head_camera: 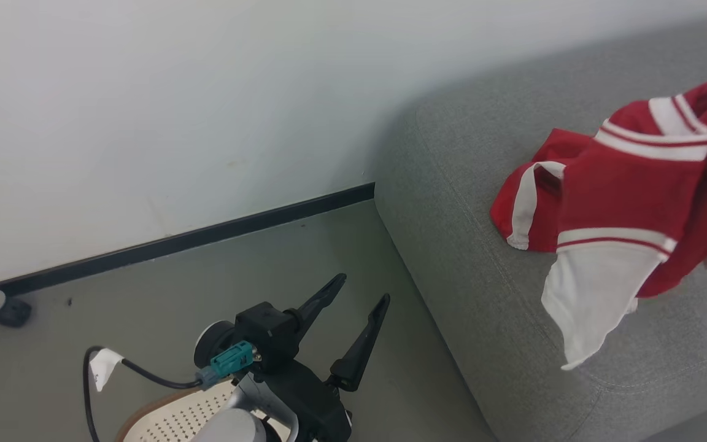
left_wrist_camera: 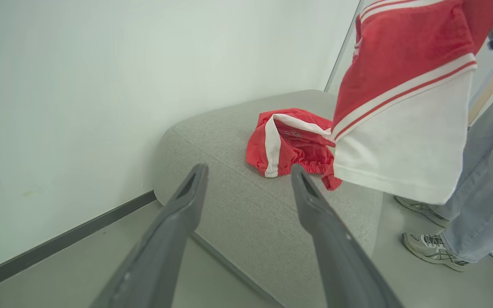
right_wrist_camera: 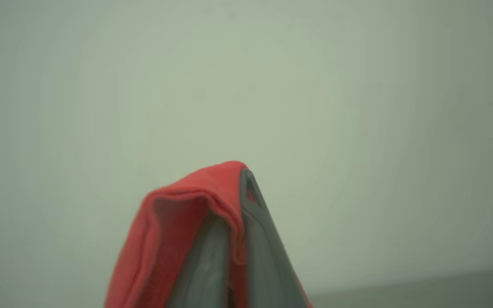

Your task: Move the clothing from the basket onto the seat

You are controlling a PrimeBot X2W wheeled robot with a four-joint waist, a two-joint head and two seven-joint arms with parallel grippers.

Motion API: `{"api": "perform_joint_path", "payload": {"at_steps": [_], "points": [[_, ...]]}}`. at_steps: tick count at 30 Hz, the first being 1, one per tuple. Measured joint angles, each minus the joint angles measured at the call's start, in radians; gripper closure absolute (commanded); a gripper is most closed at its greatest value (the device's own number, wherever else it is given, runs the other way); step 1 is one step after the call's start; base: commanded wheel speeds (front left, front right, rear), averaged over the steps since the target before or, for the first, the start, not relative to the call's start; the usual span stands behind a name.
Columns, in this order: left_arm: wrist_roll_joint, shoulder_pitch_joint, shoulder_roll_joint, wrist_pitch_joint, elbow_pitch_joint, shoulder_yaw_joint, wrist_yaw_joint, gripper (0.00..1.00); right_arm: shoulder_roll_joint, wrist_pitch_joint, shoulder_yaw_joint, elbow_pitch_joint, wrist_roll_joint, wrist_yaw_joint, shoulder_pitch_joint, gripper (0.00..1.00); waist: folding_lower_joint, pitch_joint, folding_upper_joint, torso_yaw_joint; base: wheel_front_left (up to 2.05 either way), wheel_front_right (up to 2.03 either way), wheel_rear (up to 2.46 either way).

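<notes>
Seat [head_camera: 482, 264]: big grey cushion, takes up most of the right side in head view. Bigger red top w/ white hem [head_camera: 629, 209] hangs in the air over the seat, not laid down yet; can't tell if the hem touches the cushion. Smaller red piece w/ white stripe [left_wrist_camera: 285, 145] lies crumpled on top of the seat, so that one is done. Basket [head_camera: 169, 420]: just a corner w/ brown rim + holes at the bottom of head view, under the L arm. Its inside is hidden, so no telling if more clothing is left. L gripper [head_camera: 363, 287] is spread wide w/ nothing in it, over the floor beside the seat, pointing toward it. R gripper [right_wrist_camera: 242, 177] is clamped tight on a red fold of the hanging top, cloth draped over the tips. Judgement: 1 item placed, 1 in transit needing lowering + release, rest unknown.

Surface/room: seat fabric is woven grey w/ rounded edges and a stitched seam near the front. Plain pale wall [head_camera: 145, 110] behind, grey-green floor [head_camera: 280, 258], black skirting [head_camera: 237, 224]. Person's legs in jeans + sneakers [left_wrist_camera: 482, 201] stand beside the seat.
</notes>
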Motion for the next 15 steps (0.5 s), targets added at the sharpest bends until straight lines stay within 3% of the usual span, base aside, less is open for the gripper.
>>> {"api": "perform_joint_path", "payload": {"at_steps": [6,15], "points": [[0.012,-0.002,0.027,0.022,-0.049,-0.002,0.008,0.00,-0.076,-0.007,-0.133,0.056,0.012,0.011,-0.080,1.00,0.0000,0.054,0.0000,0.013,0.00,0.00,0.00],[0.030,-0.048,0.059,0.067,-0.124,-0.008,0.009,0.00,-0.109,-0.007,-0.211,0.211,0.041,0.025,-0.177,1.00,0.0001,0.153,0.0000,0.038,0.00,0.00,0.00]]}}
